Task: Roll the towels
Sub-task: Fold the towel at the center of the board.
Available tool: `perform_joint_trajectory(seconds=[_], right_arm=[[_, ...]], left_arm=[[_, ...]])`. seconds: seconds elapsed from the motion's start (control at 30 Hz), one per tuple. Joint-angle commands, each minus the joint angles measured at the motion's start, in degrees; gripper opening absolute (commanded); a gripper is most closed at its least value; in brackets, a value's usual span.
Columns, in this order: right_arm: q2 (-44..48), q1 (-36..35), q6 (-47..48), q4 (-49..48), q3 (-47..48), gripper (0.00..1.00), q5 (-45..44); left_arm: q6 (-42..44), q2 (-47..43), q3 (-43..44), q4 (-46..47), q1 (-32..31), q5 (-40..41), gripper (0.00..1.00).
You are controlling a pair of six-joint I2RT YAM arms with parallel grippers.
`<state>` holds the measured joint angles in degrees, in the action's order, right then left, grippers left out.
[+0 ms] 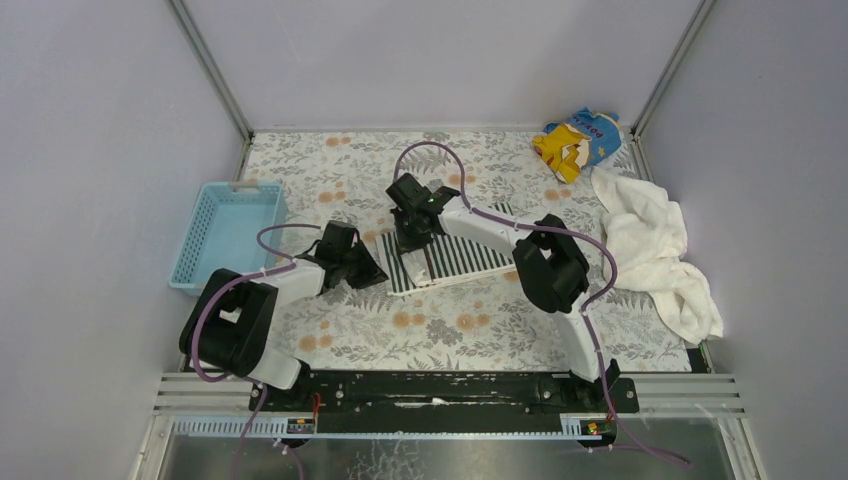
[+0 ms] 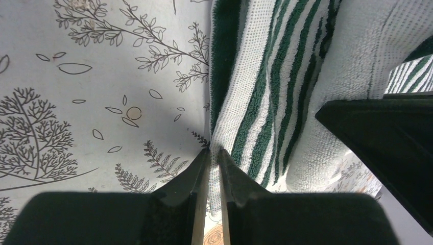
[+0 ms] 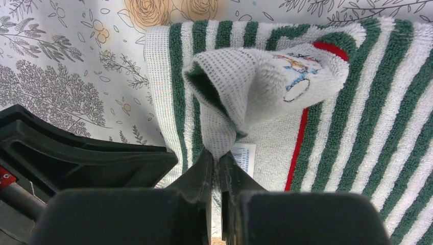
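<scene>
Striped towel (image 1: pixel 462 260): on the table (image 1: pixel 450 330) at centre, dark and white stripes, most of it flat. Both arms reach to its left end.

Left gripper (image 2: pixel 213 152): jaws almost together, clenched on the towel's left edge. A thin strip of the woven white border sits between the tips, low against the tabletop. Next to the grip the cloth curls upward.

Right gripper (image 3: pixel 217 155): clenched on a corner of the same towel. The corner is lifted into a small peak that folds over the flat part. A red line and a small white label show on the cloth under it.

The two grippers are close together; the left one's black body fills the left side of the right wrist view.

White towel (image 1: pixel 645 245): crumpled heap at the table's right edge, well apart from both grippers, untouched.

Printed cloth (image 1: pixel 575 140): bunched in the far right corner, just beyond the white towel.

Blue basket (image 1: pixel 215 240): left edge of the table, near the left arm
</scene>
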<state>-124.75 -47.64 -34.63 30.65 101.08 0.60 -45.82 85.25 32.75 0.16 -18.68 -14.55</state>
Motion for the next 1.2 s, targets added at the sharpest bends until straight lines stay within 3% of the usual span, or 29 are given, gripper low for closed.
perform_joint_trajectory(seconds=[0.0, 0.57, 1.17], right_arm=[[3.9, -1.6, -1.0, -0.3, 1.8, 0.07, 0.2], [7.9, -1.9, 0.7, 3.6, 1.1, 0.09, -1.3], [1.4, -2.1, -3.8, -3.8, -0.9, 0.16, 3.9]], left_arm=[[0.5, 0.6, -0.9, 0.0, -0.7, 1.4, 0.12], [2.1, -1.9, -0.1, -4.1, -0.8, 4.8, 0.11], [1.8, -0.9, -0.3, -3.7, -1.7, 5.4, 0.11]])
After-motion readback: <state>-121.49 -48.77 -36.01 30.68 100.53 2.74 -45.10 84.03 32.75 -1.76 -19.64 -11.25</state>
